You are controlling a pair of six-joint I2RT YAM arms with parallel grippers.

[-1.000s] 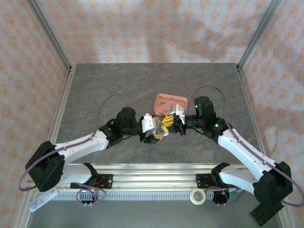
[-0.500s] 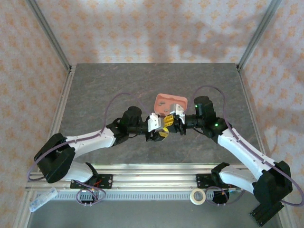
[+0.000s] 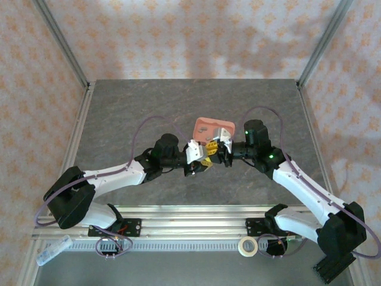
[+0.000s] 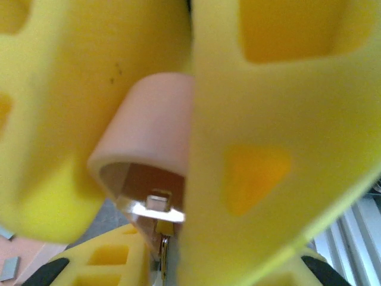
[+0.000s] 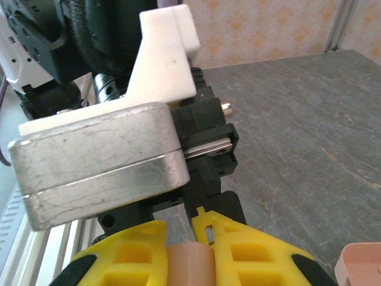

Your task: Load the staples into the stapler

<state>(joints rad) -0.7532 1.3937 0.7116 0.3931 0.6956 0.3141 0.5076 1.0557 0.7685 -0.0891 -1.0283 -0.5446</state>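
Between my left claw point(image 3: 204, 161) and right claw point(image 5: 184, 235): small salmon-pink plastic stapler point(image 4: 152, 131), pinched by both. Just past the left claw: tiny grey metal staples point(image 4: 8, 269) on salmon-pink tray point(image 3: 221, 126).

No readable text, label, brand, number or sign anywhere; surfaces are too blurred or plain to read.

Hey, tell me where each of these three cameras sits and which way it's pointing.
Top external: above and behind the bases, looking down at the table; both arms show, left pincer close to right pincer.
Left wrist: on the left wrist, looking along its yellow fingers at the pink stapler.
Right wrist: on the right wrist, over its own fingers, facing the left arm's wrist.
Shared: both wrist views show the stapler.
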